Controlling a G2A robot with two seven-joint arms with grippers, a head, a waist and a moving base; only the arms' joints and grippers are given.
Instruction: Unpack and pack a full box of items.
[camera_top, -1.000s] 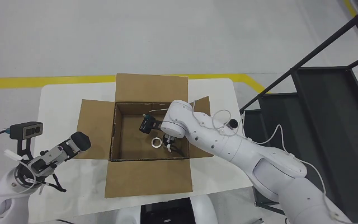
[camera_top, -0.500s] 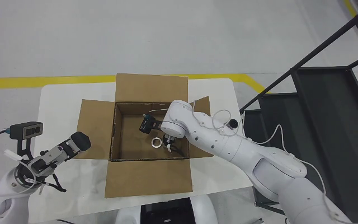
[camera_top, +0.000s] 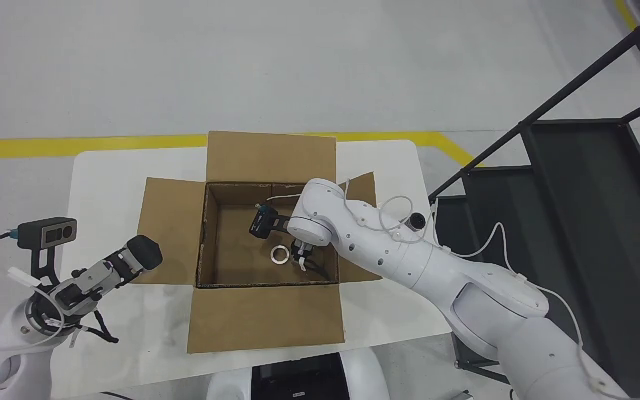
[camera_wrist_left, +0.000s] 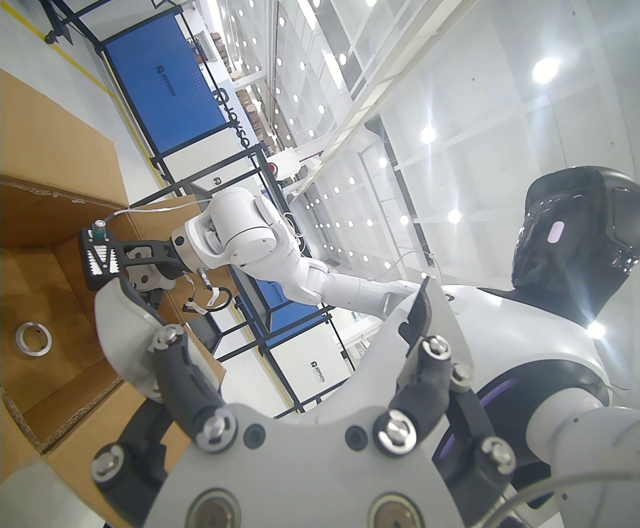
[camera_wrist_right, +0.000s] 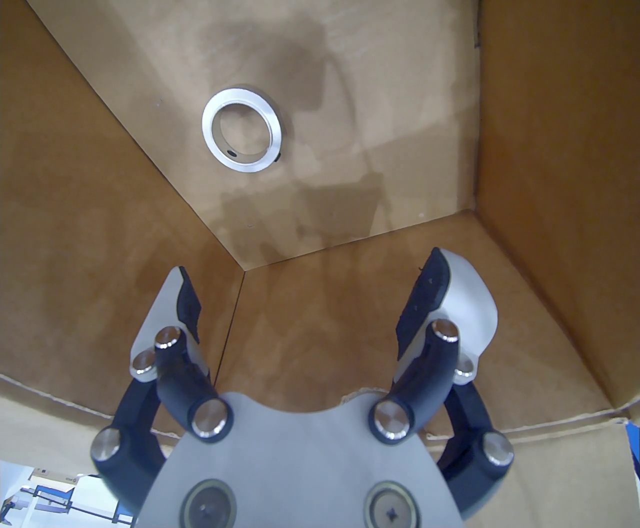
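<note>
Left gripper (camera_wrist_left: 272, 300): you see it over the table's (camera_top: 380, 165) near left corner, fingers spread wide, holding nothing.
Right gripper (camera_wrist_right: 305, 292): you find it low inside the box (camera_top: 265, 315), wide open, also empty.
Metal ring (camera_wrist_right: 243, 129): flat on the box floor, near the right gripper, untouched.
Box: open, mid-table.

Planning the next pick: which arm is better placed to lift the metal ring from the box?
Right. The right gripper hangs open inside the box, close to the ring; the left gripper sits outside, by the side flap.
</note>
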